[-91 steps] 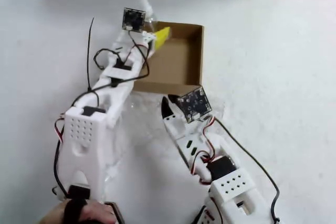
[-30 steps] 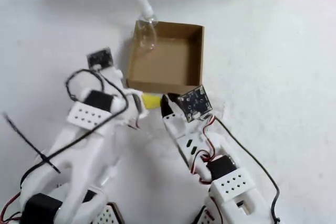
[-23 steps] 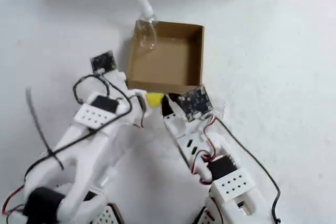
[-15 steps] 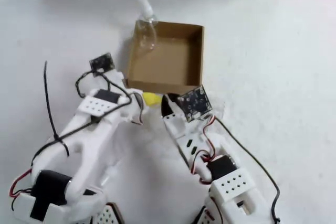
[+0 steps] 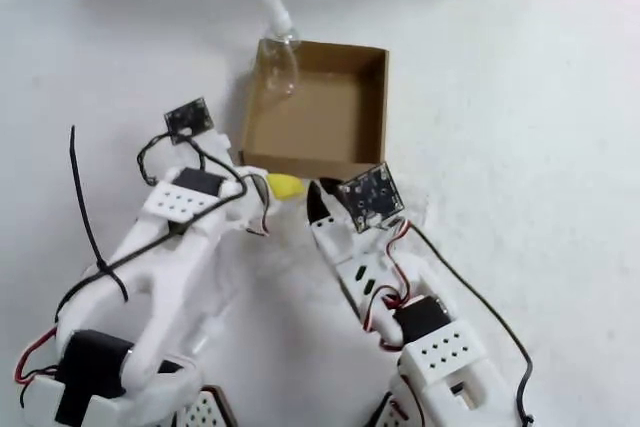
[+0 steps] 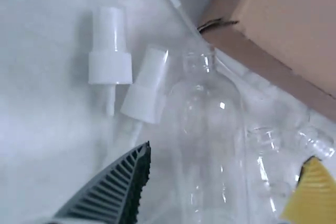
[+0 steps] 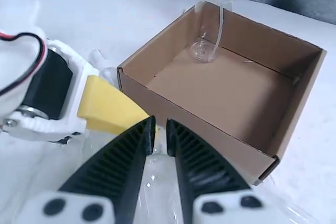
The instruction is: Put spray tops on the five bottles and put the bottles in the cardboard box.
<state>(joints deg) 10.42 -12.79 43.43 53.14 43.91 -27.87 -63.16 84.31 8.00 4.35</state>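
Observation:
The cardboard box [image 5: 320, 112] stands mid-table. One clear bottle with a spray top [image 5: 278, 47] leans in its far left corner; the bottle [image 7: 210, 19] also shows in the right wrist view. My left gripper [image 6: 228, 156] is open just in front of the box, with a topless clear bottle [image 6: 207, 124] lying between its dark and yellow fingers. Two white spray tops [image 6: 109, 56] [image 6: 148, 85] lie loose beside that bottle's neck. My right gripper [image 7: 159, 124] is shut, close to the box's near wall and beside the left gripper's yellow finger [image 7: 107, 106].
More clear bottles [image 6: 273, 145] lie on the white table by the box's near corner [image 6: 210, 24]. The two grippers sit close together in front of the box [image 7: 226, 82]. The table to the right of the box is open white surface [image 5: 520, 127].
My left arm has pulled back from the box's far left corner, leaving the bottle there, and come down in front of the box. The right arm has stayed still.

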